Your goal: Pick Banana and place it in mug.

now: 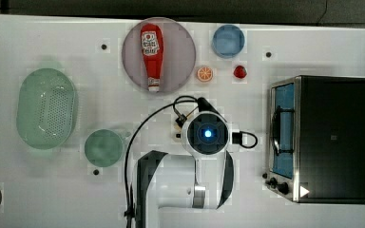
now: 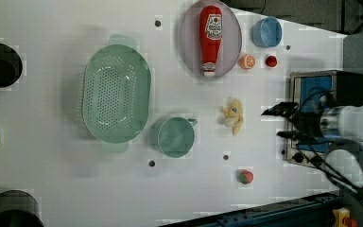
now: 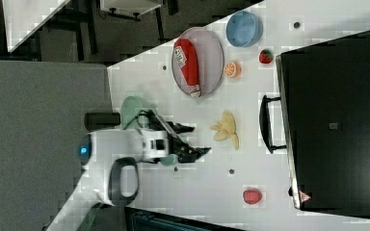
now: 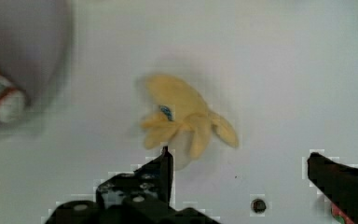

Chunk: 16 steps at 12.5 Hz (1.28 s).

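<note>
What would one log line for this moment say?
phase: approach | end effector: open, empty, above table near banana | banana: on table, untouched | mug: upright, empty

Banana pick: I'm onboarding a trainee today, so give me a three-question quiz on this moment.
1. True or false: the gripper is shut on the banana.
2. In the left view, what lies between the basket and the banana? A) ketchup bottle B) mug C) blue cup
3. Fill in: the ketchup bottle lies on a round ____.

Key
1. False: the jaws stand open and the banana lies on the table.
2. B, the mug.
3. Plate.
</note>
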Motion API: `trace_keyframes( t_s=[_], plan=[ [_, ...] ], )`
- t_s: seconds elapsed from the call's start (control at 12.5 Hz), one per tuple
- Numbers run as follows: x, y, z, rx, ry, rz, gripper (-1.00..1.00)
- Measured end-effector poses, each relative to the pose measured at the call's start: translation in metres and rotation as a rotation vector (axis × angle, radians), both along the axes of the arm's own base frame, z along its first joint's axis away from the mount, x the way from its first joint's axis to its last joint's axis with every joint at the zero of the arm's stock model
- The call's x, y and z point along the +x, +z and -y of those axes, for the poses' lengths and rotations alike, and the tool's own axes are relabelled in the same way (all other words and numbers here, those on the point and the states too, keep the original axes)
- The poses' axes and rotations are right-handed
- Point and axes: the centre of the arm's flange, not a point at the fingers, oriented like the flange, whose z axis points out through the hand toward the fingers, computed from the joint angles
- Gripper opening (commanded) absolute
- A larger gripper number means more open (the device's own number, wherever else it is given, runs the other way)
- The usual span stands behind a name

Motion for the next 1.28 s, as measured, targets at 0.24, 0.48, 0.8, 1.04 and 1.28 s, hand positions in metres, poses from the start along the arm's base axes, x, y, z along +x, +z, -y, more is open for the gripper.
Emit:
trace_keyframes(
  t_s=[0.24, 0.48, 0.8, 1.04, 1.28],
  plan=[
    [0.001, -0.042, 0.012, -0.009, -0.012, 0.007, 1.0],
    [0.003, -0.082, 0.002, -0.017, 0.022, 0.025, 1.0],
    [-0.005, -0.139, -0.008, -0.007, 0.026, 0.013, 1.0],
    [-0.011, -0.158, -0.008, -0.015, 0.047, 0.022, 0.7],
    [-0.004, -0.152, -0.011, -0.016, 0.037, 0.083, -0.04]
  ],
)
